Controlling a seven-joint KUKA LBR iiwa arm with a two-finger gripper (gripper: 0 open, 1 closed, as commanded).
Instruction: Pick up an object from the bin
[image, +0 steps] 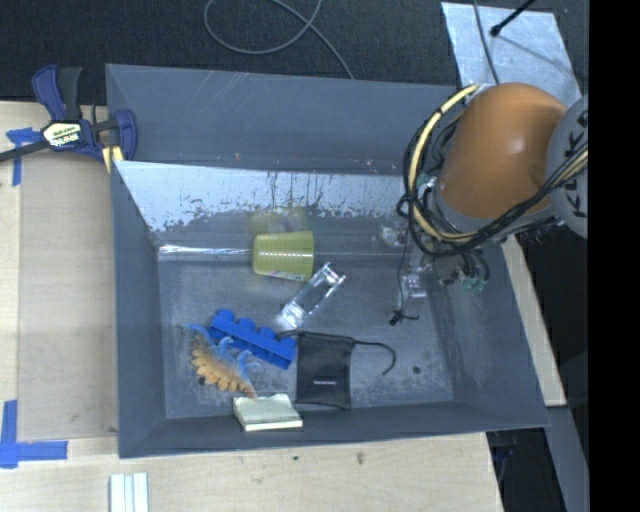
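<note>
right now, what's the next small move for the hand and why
Probably slide the hand left, toward the clear plastic piece. The hand hangs over a bare part of the bin floor with nothing under it, and that piece looks like the nearest thing worth grasping; the rest lies further left.

Scuffed matt grey metal bin (140, 300); glossy blue plastic brick (252, 340); clear shiny wrapper (311, 296)

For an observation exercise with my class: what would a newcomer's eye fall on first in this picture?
The big orange cover on the arm's wrist, at the right of the bin, strikes first, with the gripper below it over the floor's right part. Next comes the blue toy brick at the lower left, beside a black pouch and a pale block. A yellow-green cup lies on its side near the back wall.
</note>
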